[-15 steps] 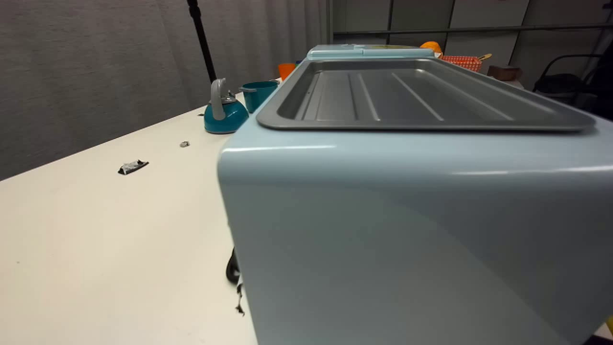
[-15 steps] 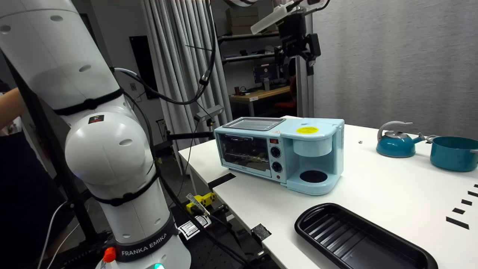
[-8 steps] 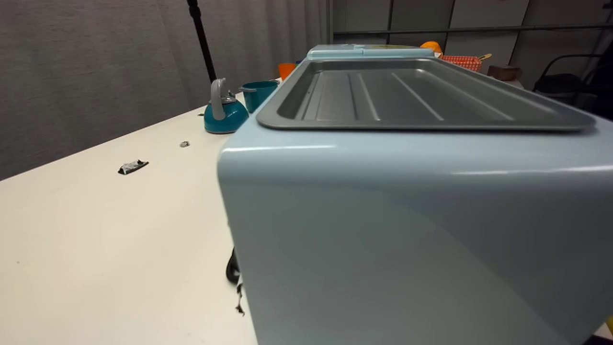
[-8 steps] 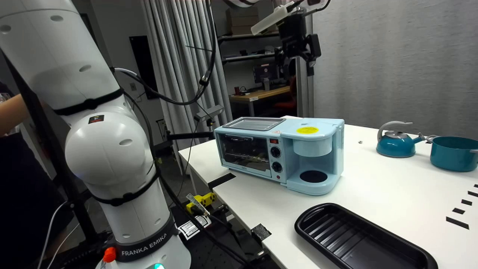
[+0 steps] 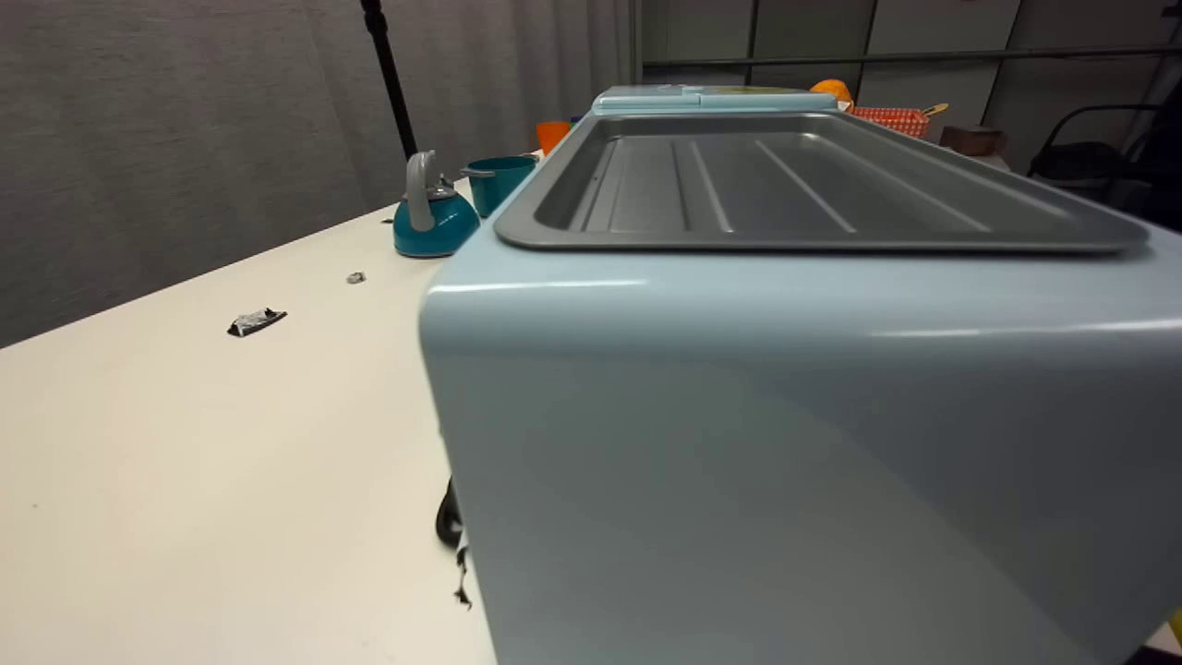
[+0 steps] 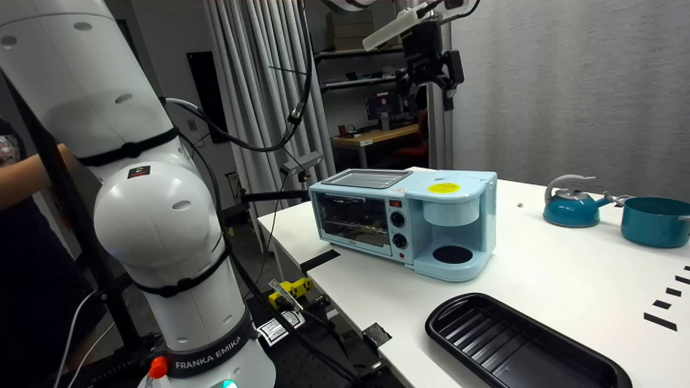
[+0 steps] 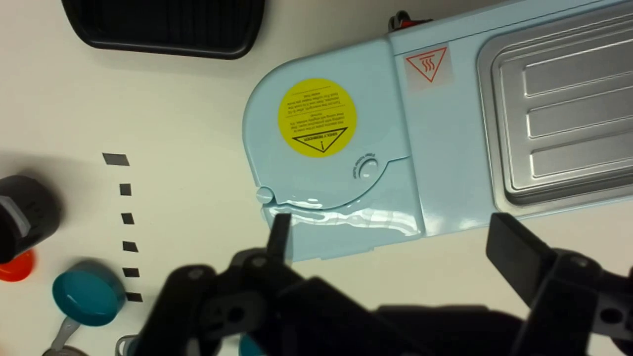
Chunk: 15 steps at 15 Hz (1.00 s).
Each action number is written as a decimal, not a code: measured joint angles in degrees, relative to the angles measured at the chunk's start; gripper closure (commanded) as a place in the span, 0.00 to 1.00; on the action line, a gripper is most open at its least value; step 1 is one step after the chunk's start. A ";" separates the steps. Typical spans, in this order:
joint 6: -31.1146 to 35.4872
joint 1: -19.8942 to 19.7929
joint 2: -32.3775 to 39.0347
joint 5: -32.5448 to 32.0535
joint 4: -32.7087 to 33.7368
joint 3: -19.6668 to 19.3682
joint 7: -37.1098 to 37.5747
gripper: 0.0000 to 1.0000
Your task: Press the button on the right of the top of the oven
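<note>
Blue oven (image 6: 408, 227) sits by the bench (image 6: 550, 285) edge nearest the arm (image 6: 156, 215). The empty pincer (image 7: 395, 242), spread wide, has hardly moved high above it, so pushing the button (image 7: 368, 169) seems not started.

The oven (image 6: 411, 223) shows pale blue on my feeds, its round button (image 7: 368, 169) the same shade. Its tray (image 5: 766, 189) is grey, lined with ridges; the round sticker (image 7: 317, 117) is yellow with black print, the triangle sign (image 7: 428, 63) red. My gripper (image 7: 393, 232) is black, the grey-handled kettle (image 6: 571, 210) and pot (image 6: 655, 222) teal, and a row of black marks (image 6: 662, 304) dashes the white table (image 6: 550, 269).
</note>
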 measured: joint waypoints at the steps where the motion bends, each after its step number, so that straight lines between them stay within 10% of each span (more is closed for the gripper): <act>1: -0.03 0.00 0.03 0.23 0.00 0.00 -0.40 0.00; 15: -0.14 0.00 0.21 0.76 -0.02 0.00 -0.94 0.00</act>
